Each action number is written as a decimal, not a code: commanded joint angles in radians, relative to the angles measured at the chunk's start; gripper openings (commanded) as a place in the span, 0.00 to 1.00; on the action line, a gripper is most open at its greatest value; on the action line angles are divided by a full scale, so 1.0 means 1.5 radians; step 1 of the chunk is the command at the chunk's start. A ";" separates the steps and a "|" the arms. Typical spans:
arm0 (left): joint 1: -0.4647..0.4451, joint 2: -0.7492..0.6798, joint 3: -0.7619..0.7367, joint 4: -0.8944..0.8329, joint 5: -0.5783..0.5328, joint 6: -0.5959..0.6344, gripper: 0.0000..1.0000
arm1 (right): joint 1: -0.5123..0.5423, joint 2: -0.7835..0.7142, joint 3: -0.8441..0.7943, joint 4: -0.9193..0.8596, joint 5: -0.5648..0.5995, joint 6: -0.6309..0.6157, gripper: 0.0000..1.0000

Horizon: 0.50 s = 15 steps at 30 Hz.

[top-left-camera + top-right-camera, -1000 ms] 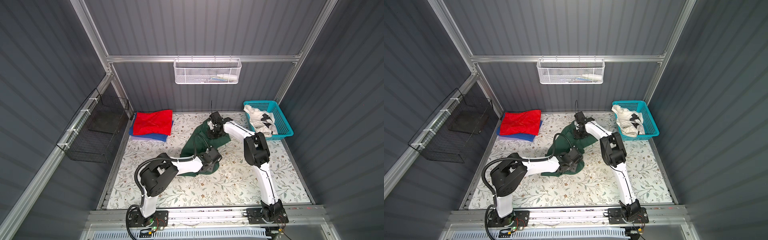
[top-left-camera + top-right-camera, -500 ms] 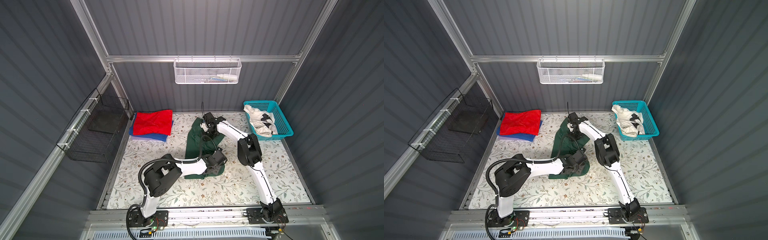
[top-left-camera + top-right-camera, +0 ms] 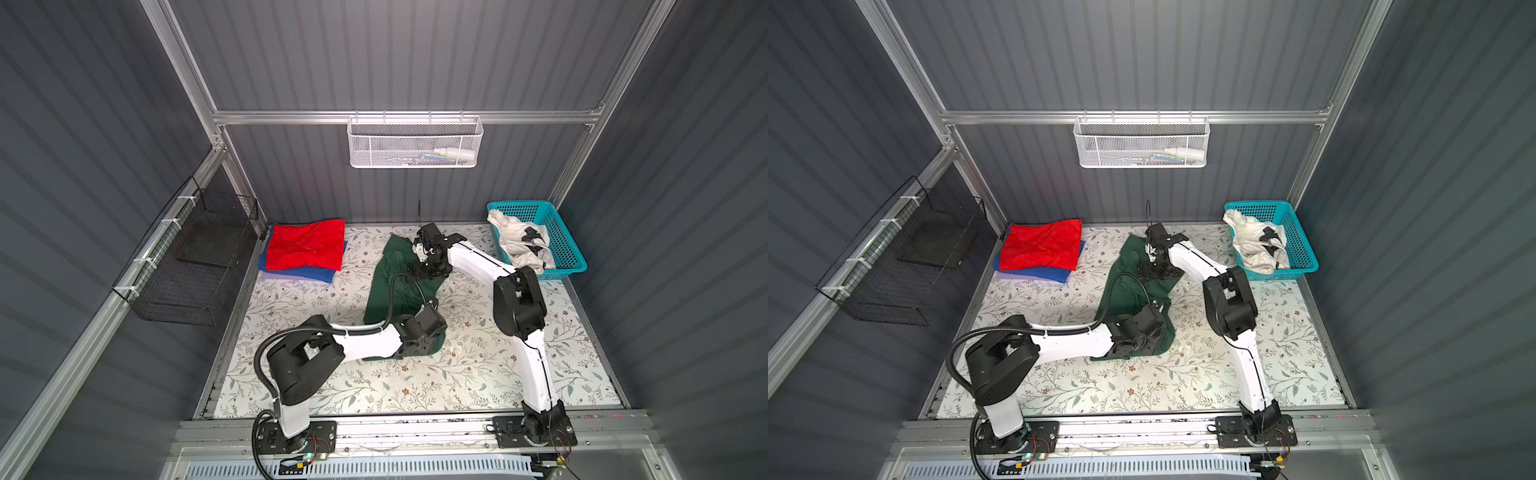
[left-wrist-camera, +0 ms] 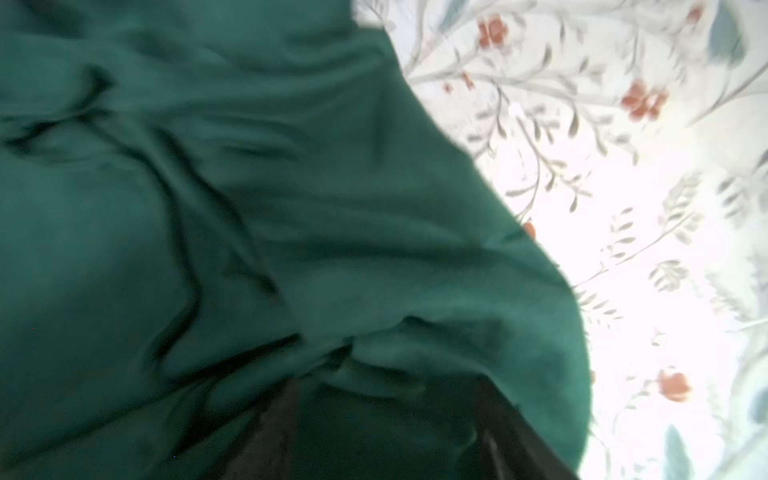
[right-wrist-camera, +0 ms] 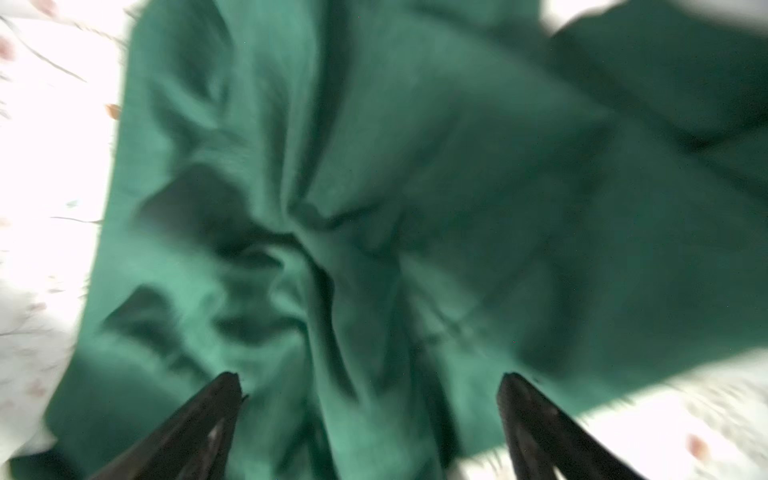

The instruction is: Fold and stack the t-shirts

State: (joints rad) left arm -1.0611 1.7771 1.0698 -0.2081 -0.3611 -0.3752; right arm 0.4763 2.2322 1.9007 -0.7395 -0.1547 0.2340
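Note:
A dark green t-shirt (image 3: 405, 299) (image 3: 1125, 299) lies as a long folded strip in the middle of the floral table. My left gripper (image 3: 430, 328) (image 4: 386, 415) is at its near end, jaws apart, with green cloth lying loose between the fingers (image 4: 276, 428). My right gripper (image 3: 428, 270) (image 5: 370, 386) hangs over the far end, wide open, with nothing held. At the back left, a folded red t-shirt (image 3: 305, 245) rests on a folded blue t-shirt (image 3: 305, 272). A crumpled white t-shirt (image 3: 521, 243) with black marks fills the basket.
A turquoise lattice basket (image 3: 569, 249) stands at the back right corner. A white mesh basket (image 3: 415, 143) hangs on the back wall and a black wire basket (image 3: 195, 262) on the left wall. Bare floral table (image 3: 415, 386) runs along the front.
Both grippers have opened and let go of the green t-shirt. Before that they carried its far end leftwards and its near end rightwards, so it now lies straighter.

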 commanded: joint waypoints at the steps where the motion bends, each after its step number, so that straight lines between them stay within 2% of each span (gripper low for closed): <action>1: -0.002 -0.053 -0.008 -0.011 -0.062 -0.018 0.86 | -0.021 -0.042 -0.005 0.041 -0.013 0.037 0.99; 2: -0.002 -0.062 -0.010 -0.016 -0.068 -0.019 0.90 | -0.025 -0.046 -0.002 0.034 -0.010 0.042 0.99; 3: -0.002 -0.077 -0.013 -0.018 -0.070 -0.016 0.99 | -0.030 -0.051 0.002 0.022 -0.004 0.050 0.99; 7: -0.002 -0.146 -0.038 -0.021 -0.090 -0.022 1.00 | -0.052 -0.075 0.002 -0.033 0.066 0.115 0.99; 9: 0.011 -0.177 -0.036 -0.038 -0.077 -0.037 1.00 | -0.062 -0.111 -0.054 -0.027 0.101 0.167 0.99; 12: 0.045 -0.220 -0.017 -0.081 -0.047 -0.072 1.00 | -0.085 -0.183 -0.210 0.082 0.046 0.233 0.98; 15: 0.095 -0.254 -0.022 -0.087 0.013 -0.102 1.00 | -0.098 -0.209 -0.301 0.161 0.011 0.270 0.87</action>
State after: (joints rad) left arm -0.9726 1.4368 1.0241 -0.2863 -0.4110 -0.4644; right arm 0.3405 1.9305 1.5280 -0.6136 -0.1001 0.5282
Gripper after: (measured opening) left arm 0.996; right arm 0.883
